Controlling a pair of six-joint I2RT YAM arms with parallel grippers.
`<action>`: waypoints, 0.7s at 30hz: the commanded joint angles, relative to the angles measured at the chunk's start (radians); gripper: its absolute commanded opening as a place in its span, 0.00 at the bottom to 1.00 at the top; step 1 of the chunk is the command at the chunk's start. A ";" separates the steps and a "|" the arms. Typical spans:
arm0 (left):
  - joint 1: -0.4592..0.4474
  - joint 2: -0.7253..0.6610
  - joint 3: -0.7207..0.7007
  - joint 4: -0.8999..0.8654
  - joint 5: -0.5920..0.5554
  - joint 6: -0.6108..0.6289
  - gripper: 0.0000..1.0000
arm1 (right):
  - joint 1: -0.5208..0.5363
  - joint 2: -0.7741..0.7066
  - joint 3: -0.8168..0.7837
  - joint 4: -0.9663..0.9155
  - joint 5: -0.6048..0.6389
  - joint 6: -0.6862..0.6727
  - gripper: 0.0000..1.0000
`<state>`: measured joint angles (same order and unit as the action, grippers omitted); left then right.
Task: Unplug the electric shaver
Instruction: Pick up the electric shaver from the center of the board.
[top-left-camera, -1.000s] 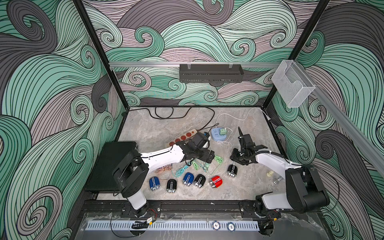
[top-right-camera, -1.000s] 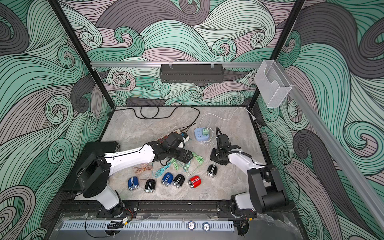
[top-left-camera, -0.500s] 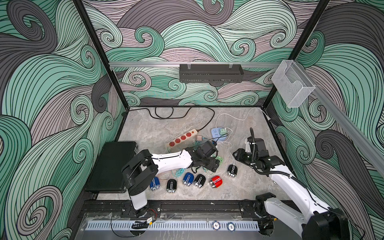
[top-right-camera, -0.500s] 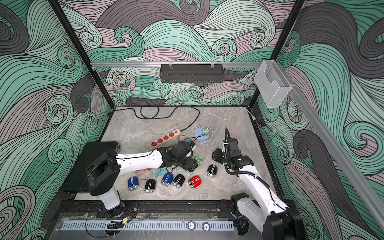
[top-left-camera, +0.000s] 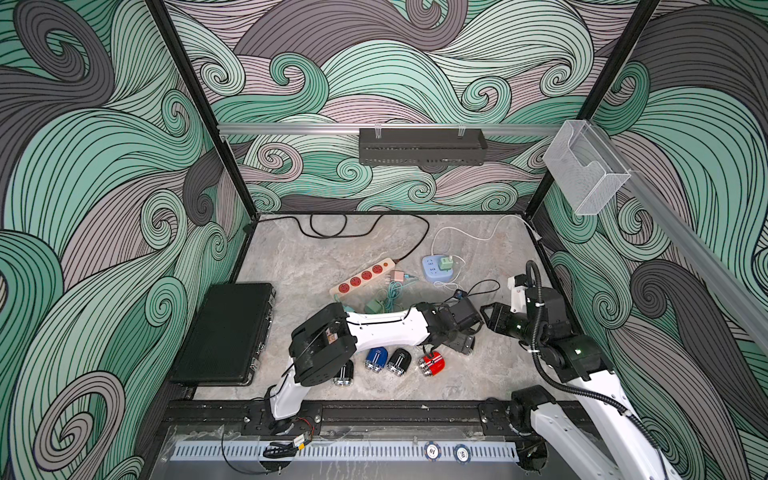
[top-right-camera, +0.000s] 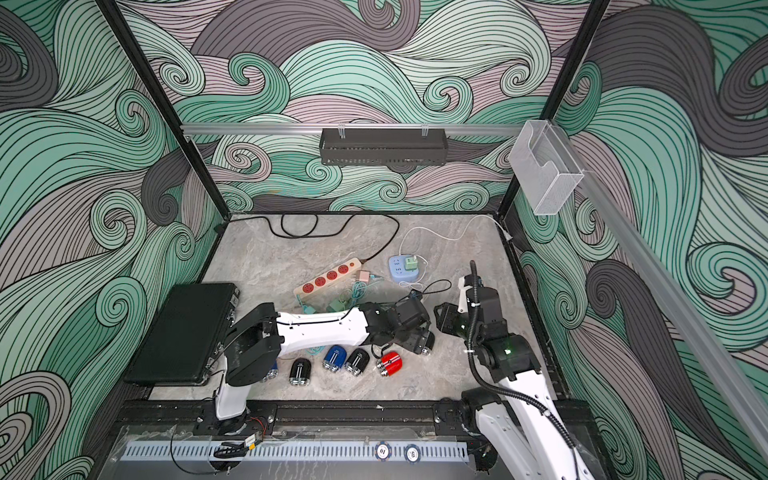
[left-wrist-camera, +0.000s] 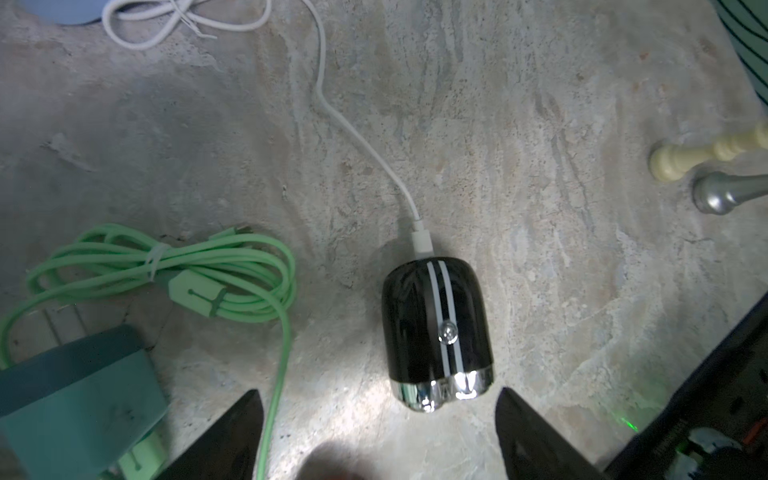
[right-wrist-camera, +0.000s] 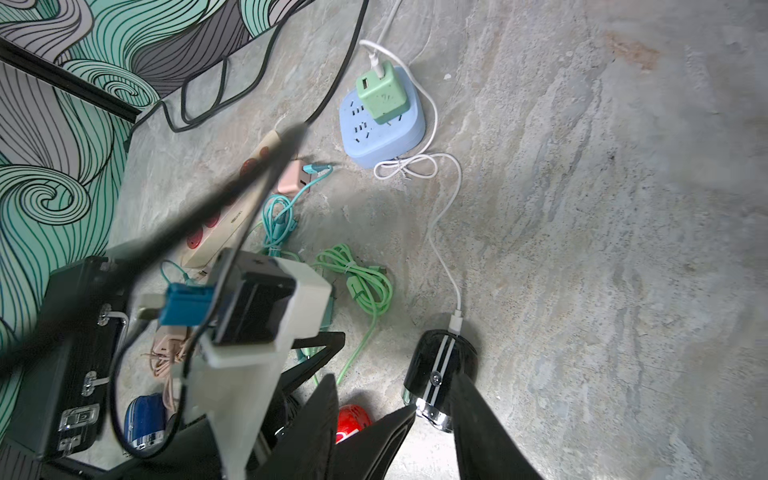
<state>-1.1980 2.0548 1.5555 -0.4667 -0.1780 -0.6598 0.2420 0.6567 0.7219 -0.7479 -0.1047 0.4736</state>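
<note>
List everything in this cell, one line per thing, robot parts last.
plugged shaver: one, black with white stripes, below the left gripper
loose shavers: five, two blue, two black, one red, front row
white cable: one, white, from the plugged shaver to the green charger
green charger: one, green, in the socket block
socket block: one, blue, right of the power strip
power strip: one, beige with red sockets, middle
black cord: one, black, at the back
cable bundles: several, green, teal and pink, near the power strip
case: one, black, left side
wall tray: one, black, back wall
clear holder: one, transparent, right rail
left gripper: one, black, open
right gripper: one, black, open
</note>
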 joint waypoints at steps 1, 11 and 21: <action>0.000 0.046 0.059 -0.076 -0.019 -0.044 0.85 | -0.005 -0.011 0.037 -0.099 0.104 -0.032 0.46; -0.025 0.143 0.156 -0.052 -0.015 -0.021 0.84 | -0.005 -0.063 0.034 -0.147 0.222 -0.029 0.45; -0.034 0.223 0.237 -0.073 0.004 -0.012 0.77 | -0.008 -0.084 0.039 -0.157 0.258 -0.012 0.45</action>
<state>-1.2255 2.2436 1.7588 -0.5110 -0.1757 -0.6811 0.2409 0.5884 0.7391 -0.8845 0.1135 0.4526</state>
